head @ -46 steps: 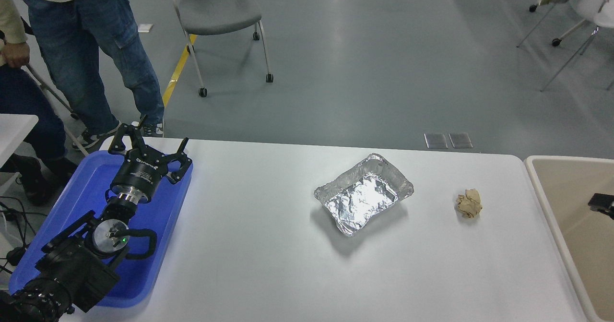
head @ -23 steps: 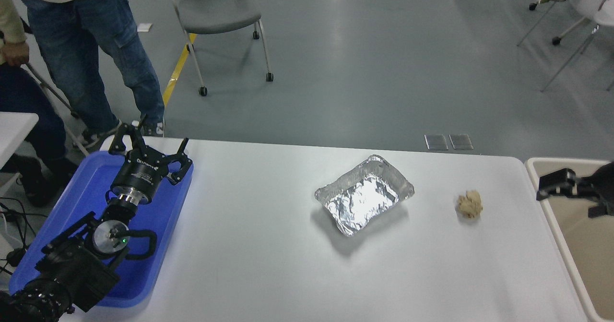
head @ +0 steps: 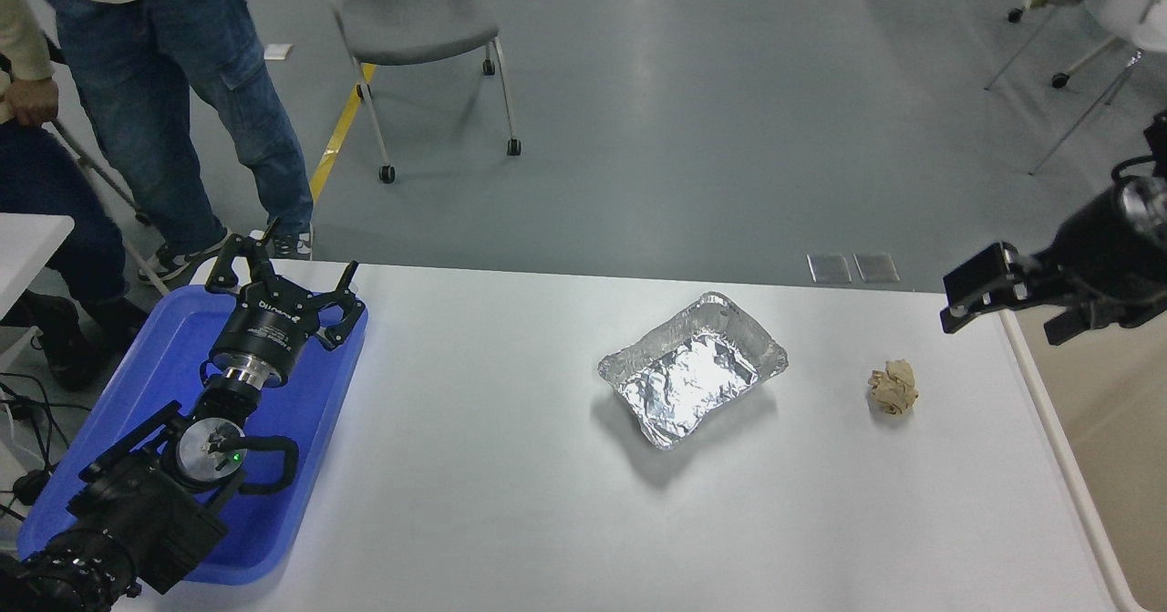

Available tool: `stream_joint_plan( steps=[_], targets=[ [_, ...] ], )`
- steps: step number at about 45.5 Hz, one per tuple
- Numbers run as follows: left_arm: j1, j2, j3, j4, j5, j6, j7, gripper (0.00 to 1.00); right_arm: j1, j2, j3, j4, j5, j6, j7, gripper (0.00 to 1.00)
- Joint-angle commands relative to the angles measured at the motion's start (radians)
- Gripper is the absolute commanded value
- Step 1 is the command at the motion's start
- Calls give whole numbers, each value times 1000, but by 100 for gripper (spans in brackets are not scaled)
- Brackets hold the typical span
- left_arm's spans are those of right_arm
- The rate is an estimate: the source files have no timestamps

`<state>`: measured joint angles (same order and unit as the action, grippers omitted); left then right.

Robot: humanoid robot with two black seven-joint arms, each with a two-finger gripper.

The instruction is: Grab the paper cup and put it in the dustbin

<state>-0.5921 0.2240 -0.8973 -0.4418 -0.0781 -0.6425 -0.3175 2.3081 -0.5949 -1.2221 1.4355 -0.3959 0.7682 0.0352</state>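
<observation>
The paper cup is out of view. The beige dustbin (head: 1117, 439) stands at the table's right end, and only its left part shows. My right gripper (head: 1003, 314) hangs in the air over the dustbin's far left corner and the table's right edge, open and empty. My left gripper (head: 283, 276) is parked open over the blue tray (head: 137, 384) at the lower left.
A crinkled silver foil tray (head: 693, 368) lies at the table's middle. A crumpled brown paper ball (head: 893, 387) lies right of it, near the dustbin. People stand at the far left, and a grey chair (head: 415, 19) stands beyond the table.
My right gripper has risen from over the dustbin's right part and moved left and up, now above the bin's far left corner. The left arm has not moved.
</observation>
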Motion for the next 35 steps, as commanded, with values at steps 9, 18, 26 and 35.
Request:
stream_joint_plan(
  steps=[9,18,26,35],
  targets=[
    [0,0,0,0,0,1,0,100,100,139,-48,16,2,17,-4,100],
    [0,0,0,0,0,0,0,100,102,161,-68,14,32,17,-3,100],
    [0,0,0,0,0,1,0,100,108,168,-68,6,31,17,-3,100],
    [0,0,0,0,0,1,0,100,125,190,-96,5,34,17,-1,100]
  ],
)
